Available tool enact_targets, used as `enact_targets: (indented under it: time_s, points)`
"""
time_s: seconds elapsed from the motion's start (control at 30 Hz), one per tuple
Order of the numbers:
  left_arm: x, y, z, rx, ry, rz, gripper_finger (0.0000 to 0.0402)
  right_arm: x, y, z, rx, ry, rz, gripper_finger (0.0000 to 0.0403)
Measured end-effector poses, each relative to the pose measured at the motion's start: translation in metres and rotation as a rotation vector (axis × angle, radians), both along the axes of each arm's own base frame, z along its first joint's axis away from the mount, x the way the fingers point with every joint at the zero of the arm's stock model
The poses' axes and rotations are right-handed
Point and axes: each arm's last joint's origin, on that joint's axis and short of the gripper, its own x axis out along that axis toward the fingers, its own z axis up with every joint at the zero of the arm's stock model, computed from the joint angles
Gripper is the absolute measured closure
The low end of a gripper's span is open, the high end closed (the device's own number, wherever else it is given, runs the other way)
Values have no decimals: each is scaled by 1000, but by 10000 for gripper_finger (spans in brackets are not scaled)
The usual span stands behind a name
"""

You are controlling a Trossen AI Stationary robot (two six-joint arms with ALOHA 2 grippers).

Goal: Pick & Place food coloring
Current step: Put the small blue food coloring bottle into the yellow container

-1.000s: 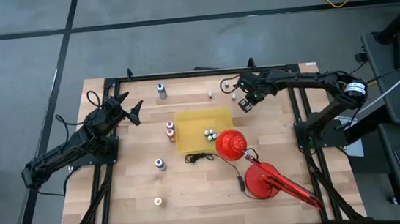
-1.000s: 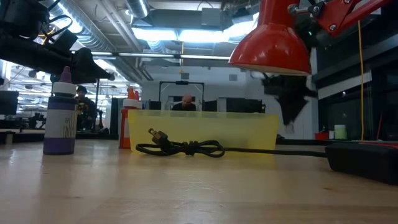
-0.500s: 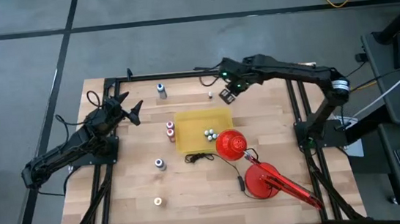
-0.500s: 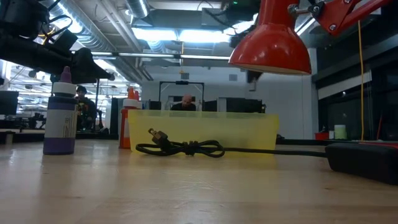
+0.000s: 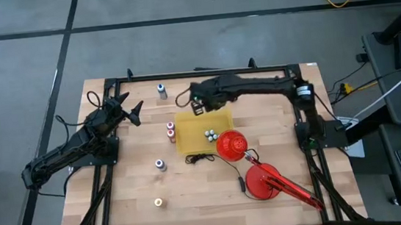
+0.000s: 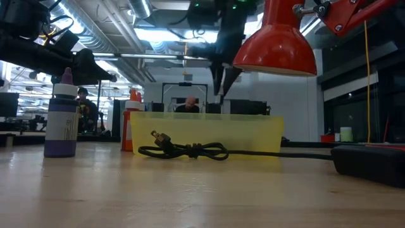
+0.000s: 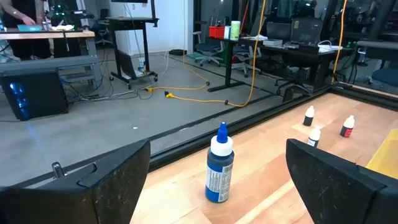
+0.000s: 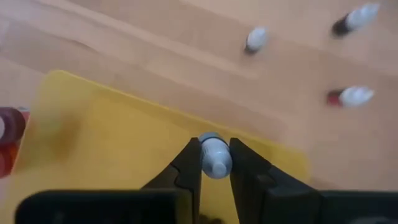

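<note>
The food coloring bottles are tiny, with coloured bodies and pale tops. In the high view a blue one (image 5: 161, 91) stands near the far edge, a red and pink pair (image 5: 171, 132) left of the yellow tray (image 5: 190, 121), a purple one (image 5: 160, 164) and an orange-yellow one (image 5: 158, 202) nearer, and several inside the tray (image 5: 208, 134). My right gripper (image 5: 198, 107) hangs over the middle of the tray's far edge, shut on one bottle (image 8: 214, 163). My left gripper (image 5: 131, 112) waits open at the left, facing the blue bottle (image 7: 219, 168). My right gripper (image 8: 214, 152) pinches a small bottle between its two fingers (image 8: 189, 163), one on each side of the body just below the pale top (image 8: 213, 149). The fingers come from above, pointing down. The bottle is upright and lifted clear above the yellow tray (image 8: 118, 143).
A red desk lamp has its shade (image 5: 231, 145) over the tray's right end and its base (image 5: 264, 182) toward the near right. Its black cord (image 6: 186, 151) lies coiled in front of the tray. Three more small bottles (image 8: 255, 38) stand beyond the tray's far edge.
My right gripper has swept along the far side of the table toward the left, from the far-right area to above the middle of the tray's far edge. The bottles on the table have stayed where they were.
</note>
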Motion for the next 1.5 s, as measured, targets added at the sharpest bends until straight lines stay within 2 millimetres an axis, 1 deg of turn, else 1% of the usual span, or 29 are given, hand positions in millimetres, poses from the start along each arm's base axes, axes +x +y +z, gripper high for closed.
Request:
enact_targets:
  time_s: [0.1,0.27,0.4,0.53,0.7,0.9,1.07,1.27,1.37,1.5]
  points:
    - [0,0,0,0,0,0,37,7,13,-13,12,8,-60,339]
    - [0,0,0,0,0,0,38,14,31,-26,21,20,-118,339]
    - [0,0,0,0,0,0,37,19,39,-38,29,36,-154,339]
    - [0,0,0,0,0,0,38,21,43,-46,26,52,-164,339]
    - [0,0,0,0,0,0,37,15,50,-58,41,85,-187,339]
    - [0,0,0,0,0,0,38,12,53,-70,69,90,-186,339]
    - [0,0,0,0,0,0,37,2,54,-74,83,22,-204,339]
    - [0,0,0,0,0,0,38,-9,55,-82,86,34,-217,339]
    - [0,0,0,0,0,0,37,-10,56,-88,98,21,-218,339]
    - [0,0,0,0,0,0,37,-8,61,-91,102,1,-208,338]
